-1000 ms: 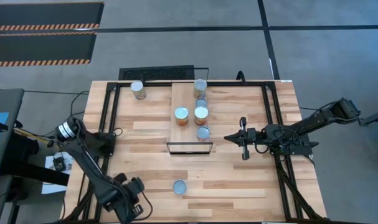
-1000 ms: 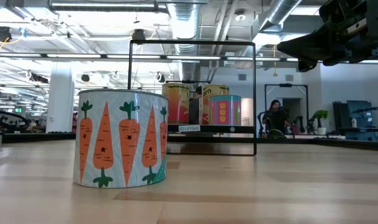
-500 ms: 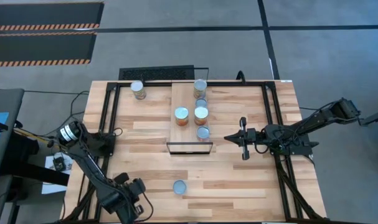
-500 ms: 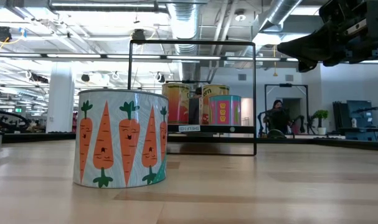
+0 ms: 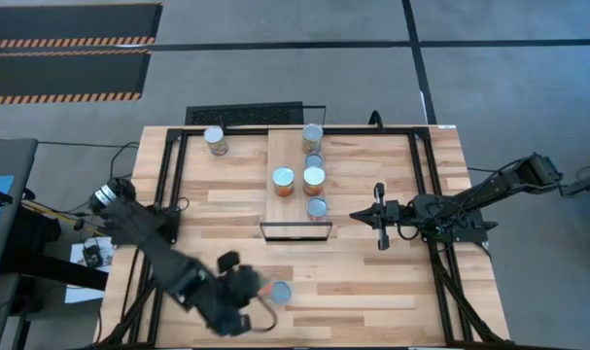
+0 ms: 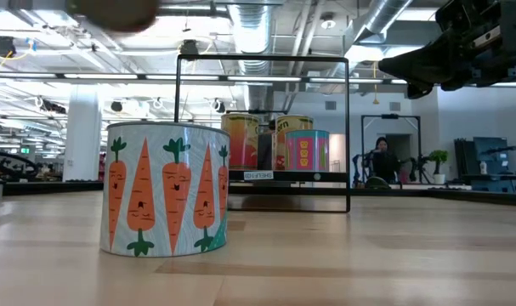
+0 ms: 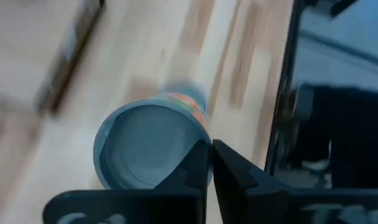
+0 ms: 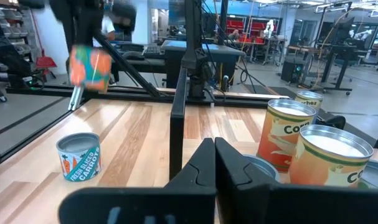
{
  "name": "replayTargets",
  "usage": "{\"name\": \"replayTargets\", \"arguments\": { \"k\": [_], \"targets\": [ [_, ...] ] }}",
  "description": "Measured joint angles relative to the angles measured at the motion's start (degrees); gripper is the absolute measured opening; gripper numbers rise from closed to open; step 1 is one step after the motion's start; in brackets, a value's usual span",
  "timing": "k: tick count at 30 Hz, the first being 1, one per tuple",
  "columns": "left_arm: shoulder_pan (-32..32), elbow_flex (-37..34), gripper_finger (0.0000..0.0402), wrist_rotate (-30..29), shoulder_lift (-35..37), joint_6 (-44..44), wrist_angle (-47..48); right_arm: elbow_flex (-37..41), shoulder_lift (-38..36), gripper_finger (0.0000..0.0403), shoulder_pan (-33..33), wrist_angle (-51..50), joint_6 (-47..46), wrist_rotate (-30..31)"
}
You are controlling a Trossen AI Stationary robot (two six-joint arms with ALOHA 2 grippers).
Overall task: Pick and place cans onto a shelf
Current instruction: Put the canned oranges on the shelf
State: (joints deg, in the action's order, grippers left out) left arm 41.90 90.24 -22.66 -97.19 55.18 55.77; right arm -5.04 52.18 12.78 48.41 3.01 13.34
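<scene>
Floor: grey concrete (image 5: 275,78) crossed by dark tape lines, around the table.
Mats: black mats with orange-striped edges (image 5: 71,49), far left.
Ceiling: exposed silver ducts (image 6: 258,25) and pipes, long strip lights.
Pillar: white column (image 6: 82,136), left.
Far right: a person (image 6: 381,157) standing by workstations, a potted plant (image 6: 437,160) beside.

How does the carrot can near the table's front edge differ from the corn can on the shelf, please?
The carrot can is short and squat with a pale label of orange carrots; the corn can is taller with an orange label. The carrot can stands alone on the bare tabletop with the left gripper shut beside it; the corn can sits among others on the shelf. Both stand upright.
</scene>
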Motion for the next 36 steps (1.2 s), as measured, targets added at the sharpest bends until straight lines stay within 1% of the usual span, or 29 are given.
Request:
{"name": "replayTargets", "arguments": {
  "k": [7,12,17,21,24,28,36],
  "targets": [
    [-10.97,13.30,0.0000,1.90,0.09,-20.04,0.50,0.00,0.00,0.0008,0.00,-0.40,-0.01,0.00],
    [-20.85,20.77,0.0000,2.08,0.22,-28.75,5.85,0.00,0.00,0.0008,0.00,-0.53,0.00,-0.02],
    [-30.62,21.10,0.0000,7.56,-0.46,-34.14,9.35,0.00,0.00,0.0008,0.00,-1.15,0.00,-0.02],
    [-35.10,20.94,0.0000,11.20,-4.42,-38.29,11.17,0.00,0.00,0.0008,0.00,-1.37,0.00,0.00],
    [-37.54,20.93,0.0000,13.10,-7.28,-40.61,12.56,0.00,0.00,0.0008,0.00,-1.45,0.00,0.00],
    [-40.13,20.93,0.0000,14.47,-10.72,-41.02,15.84,0.00,0.00,0.0008,0.00,-1.63,0.00,0.00],
    [-42.26,20.95,0.0000,15.40,-15.04,-40.21,16.34,0.00,0.00,0.0008,-0.02,-1.69,0.04,-0.02]
  ]
}}
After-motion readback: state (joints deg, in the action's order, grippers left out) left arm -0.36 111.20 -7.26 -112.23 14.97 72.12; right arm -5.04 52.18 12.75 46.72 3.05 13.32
